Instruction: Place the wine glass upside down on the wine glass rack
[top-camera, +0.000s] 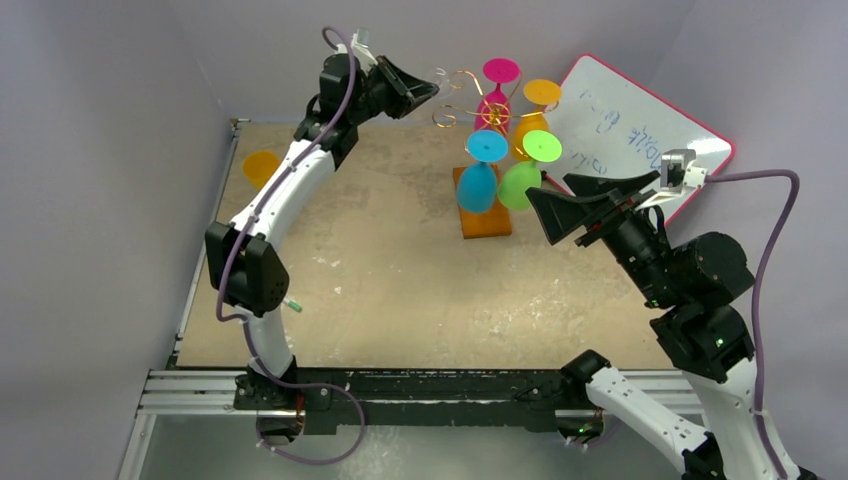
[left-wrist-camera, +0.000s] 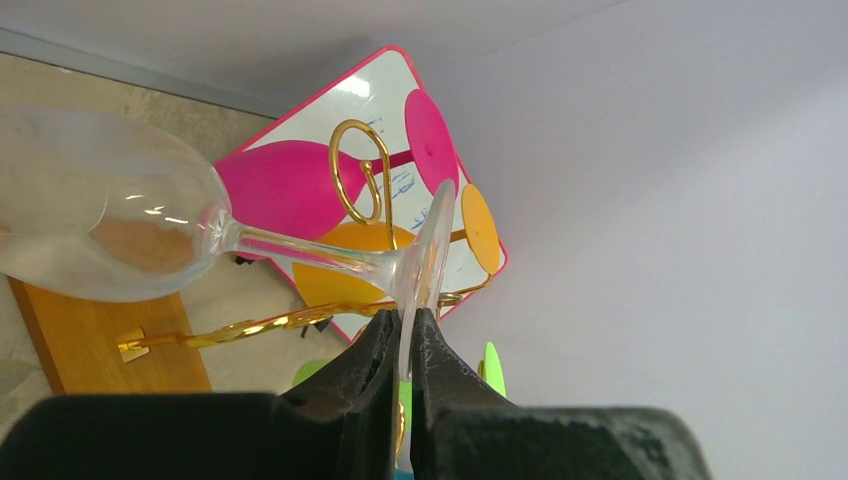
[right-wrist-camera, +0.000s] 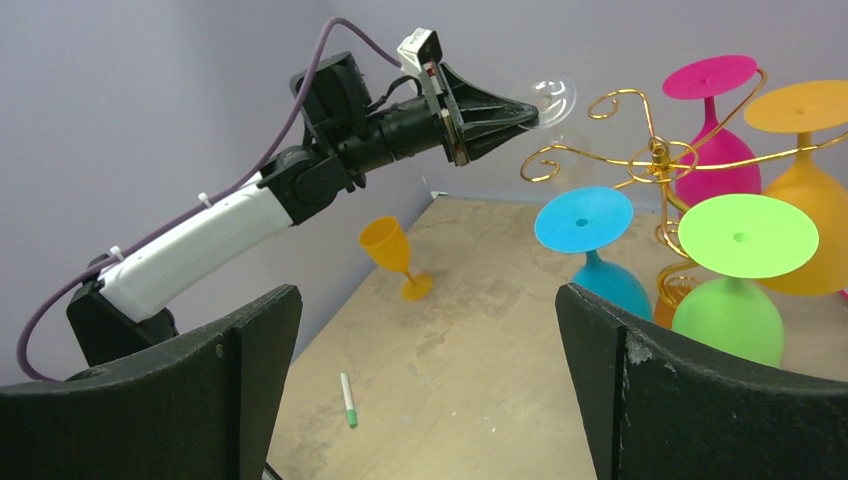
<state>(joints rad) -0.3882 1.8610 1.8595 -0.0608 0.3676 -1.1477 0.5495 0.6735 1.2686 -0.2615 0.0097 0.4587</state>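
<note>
glass (left-wrist-camera: 100, 215) being pinched at foot rim by left gripper (left-wrist-camera: 405, 322), being held aloft beside rack (left-wrist-camera: 352, 170) scroll. right gripper (right-wrist-camera: 425, 300) being held wide open, empty. glass being judged light, brittle, slippery; stem grip judged firmer.

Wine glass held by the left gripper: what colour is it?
The wine glass in the left gripper is clear, uncoloured; left wrist view shows it best.

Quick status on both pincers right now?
Left pincer: closed on the foot of the clear wine glass.
Right pincer: open, holding nothing.
</note>
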